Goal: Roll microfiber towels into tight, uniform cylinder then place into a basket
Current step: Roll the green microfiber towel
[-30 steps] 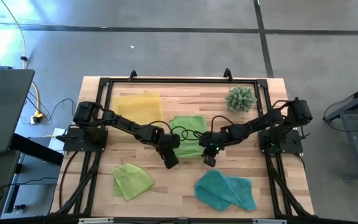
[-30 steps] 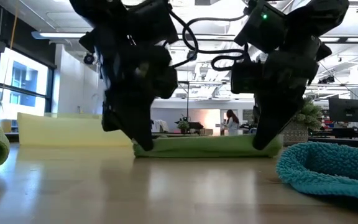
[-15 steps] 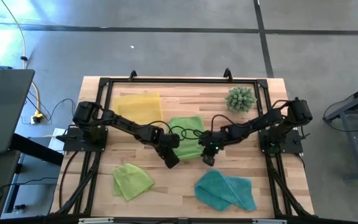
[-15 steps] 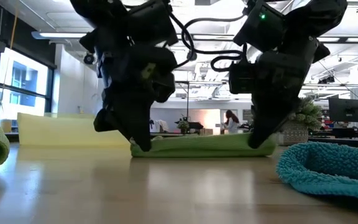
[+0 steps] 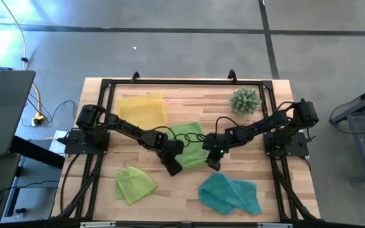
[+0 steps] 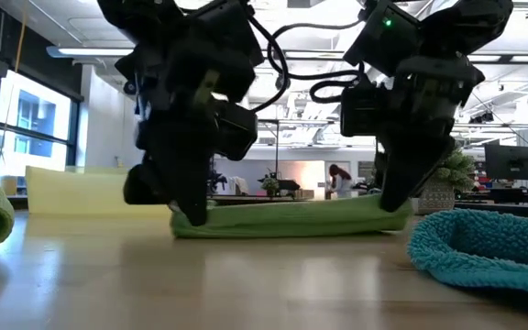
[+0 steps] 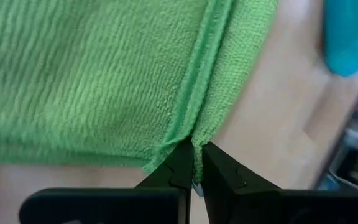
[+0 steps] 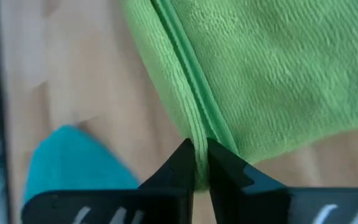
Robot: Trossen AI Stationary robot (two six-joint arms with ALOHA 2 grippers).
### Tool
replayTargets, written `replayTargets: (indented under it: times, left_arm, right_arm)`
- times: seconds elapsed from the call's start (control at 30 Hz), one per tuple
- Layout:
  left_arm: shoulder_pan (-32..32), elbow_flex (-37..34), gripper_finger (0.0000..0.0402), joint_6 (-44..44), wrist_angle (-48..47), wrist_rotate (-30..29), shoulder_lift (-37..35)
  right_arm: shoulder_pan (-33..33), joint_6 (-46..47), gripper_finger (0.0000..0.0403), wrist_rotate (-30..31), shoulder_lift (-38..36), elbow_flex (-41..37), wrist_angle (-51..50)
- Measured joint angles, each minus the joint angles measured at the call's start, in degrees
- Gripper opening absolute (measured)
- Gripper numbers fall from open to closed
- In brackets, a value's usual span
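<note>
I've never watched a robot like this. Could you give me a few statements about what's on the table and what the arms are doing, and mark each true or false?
1. Both end effectors pinch the edge of the middle green towel. True: the left end effector and the right end effector are each shut on its hem.
2. The yellow basket holds a rolled towel. False: nothing lies in it.
3. The teal towel lies at the table's near right. True.
4. The second green towel is held by an arm. False: it lies alone at the near left.
5. The spiky plant sits inside the basket. False: it stands at the far right.
</note>
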Motion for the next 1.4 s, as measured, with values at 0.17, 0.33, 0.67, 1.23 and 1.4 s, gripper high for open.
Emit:
replayTargets:
  times: [0.17, 0.33, 0.67, 1.23, 1.4]
  left_arm:
    - [-0.5, 0.0, 0.0014, -3.0, 2.0, 2.7, 0.0]
    - [0.3, 0.0, 0.0014, -5.0, 1.9, 3.0, -0.1]
    - [1.9, 0.0, 0.0014, -8.1, 3.0, 8.8, -0.2]
    - [1.0, 0.2, 0.0015, -8.0, -5.0, -5.7, -0.2]
    - [0.5, 0.2, 0.0015, -7.5, -5.1, -6.6, -0.1]
  right_arm:
    - [0.0, 0.0, 0.0003, -2.7, 0.0, 0.0, 1.0]
    - [0.0, 0.0, 0.0002, -1.1, 0.0, -0.1, 0.8]
    - [0.0, 0.2, 0.0001, -2.3, 0.0, -0.1, 0.9]
    - [-1.5, -8.0, 0.0026, 11.1, 0.0, -0.1, 2.2]
    - [-1.8, -19.3, 0.0096, 11.5, -1.0, -0.1, 0.9]
